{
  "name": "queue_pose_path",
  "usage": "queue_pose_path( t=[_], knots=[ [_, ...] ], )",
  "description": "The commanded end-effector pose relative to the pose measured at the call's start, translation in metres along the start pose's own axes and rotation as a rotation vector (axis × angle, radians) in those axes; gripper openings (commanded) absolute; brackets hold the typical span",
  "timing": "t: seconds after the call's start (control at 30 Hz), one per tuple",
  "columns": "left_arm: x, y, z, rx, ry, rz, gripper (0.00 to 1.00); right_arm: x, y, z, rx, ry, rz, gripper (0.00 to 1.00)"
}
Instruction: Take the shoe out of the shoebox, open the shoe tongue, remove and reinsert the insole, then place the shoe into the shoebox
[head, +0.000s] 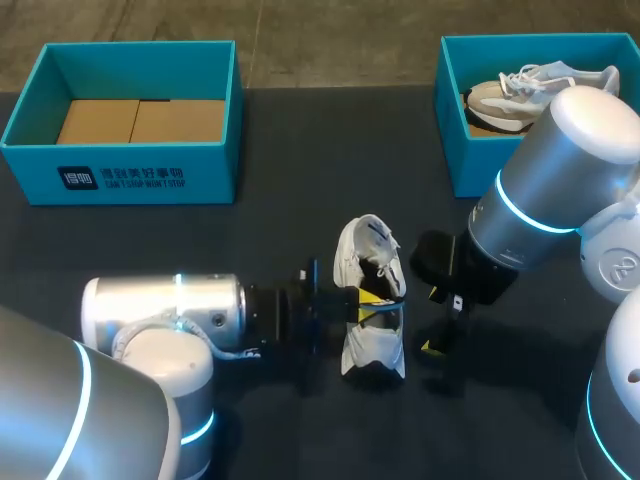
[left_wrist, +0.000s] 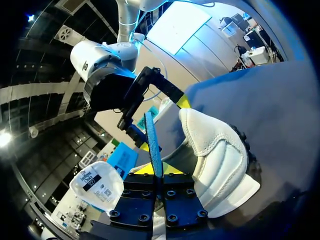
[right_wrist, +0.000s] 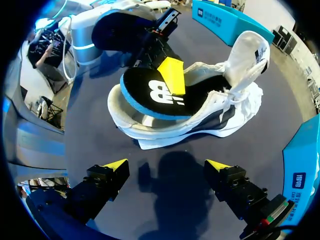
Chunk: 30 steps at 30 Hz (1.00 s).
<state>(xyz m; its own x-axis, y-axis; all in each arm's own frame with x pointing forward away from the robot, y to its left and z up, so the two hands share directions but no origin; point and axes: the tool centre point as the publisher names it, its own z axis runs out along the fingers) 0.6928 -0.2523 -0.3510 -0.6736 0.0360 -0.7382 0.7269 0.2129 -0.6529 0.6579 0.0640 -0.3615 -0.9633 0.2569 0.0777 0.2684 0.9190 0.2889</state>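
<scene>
Head view: the teal cardboard shoebox (head: 215, 170), with white print (head: 122, 180) on its front that I leave unread, stands well behind the white fabric sneaker (head: 372, 350), which rests on its sole. Half out of the sneaker sits the black, blue-edged foam insole (right_wrist: 135, 87), bearing a white logo (right_wrist: 159, 93); my left gripper (left_wrist: 157, 169) is pinched shut on it. I judge it light and floppy, best held mid-length. My right gripper (right_wrist: 167, 167) hangs wide open, empty, just beside the sneaker.
</scene>
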Motion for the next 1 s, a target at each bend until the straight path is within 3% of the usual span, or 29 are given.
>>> queue_pose_path(
  t=[0.03, 0.1, 0.17, 0.57, 0.7, 0.8, 1.0],
  knots=[
    [0.000, -0.001, 0.001, 0.008, 0.009, -0.002, 0.00, 0.001, 0.000, 0.001, 0.001, -0.002, 0.001, 1.00],
    [-0.001, -0.005, -0.001, 0.013, 0.009, 0.000, 0.24, 0.001, 0.000, 0.001, 0.001, -0.002, 0.001, 1.00],
    [-0.001, -0.009, -0.003, 0.020, 0.007, 0.001, 0.34, 0.001, 0.000, 0.001, 0.001, -0.002, 0.001, 1.00],
    [0.002, -0.033, -0.014, 0.048, -0.005, 0.037, 0.33, 0.001, 0.000, 0.001, 0.001, -0.002, 0.001, 1.00],
    [0.003, -0.034, -0.012, 0.052, -0.002, 0.041, 0.20, 0.001, 0.000, 0.001, 0.001, -0.002, 0.001, 1.00],
    [0.004, -0.032, -0.009, 0.049, 0.005, 0.042, 0.00, 0.001, 0.000, 0.001, 0.001, -0.002, 0.001, 1.00],
    [0.006, -0.024, -0.004, 0.036, 0.027, 0.040, 0.00, 0.001, 0.000, 0.001, 0.001, -0.002, 0.001, 1.00]
  ],
)
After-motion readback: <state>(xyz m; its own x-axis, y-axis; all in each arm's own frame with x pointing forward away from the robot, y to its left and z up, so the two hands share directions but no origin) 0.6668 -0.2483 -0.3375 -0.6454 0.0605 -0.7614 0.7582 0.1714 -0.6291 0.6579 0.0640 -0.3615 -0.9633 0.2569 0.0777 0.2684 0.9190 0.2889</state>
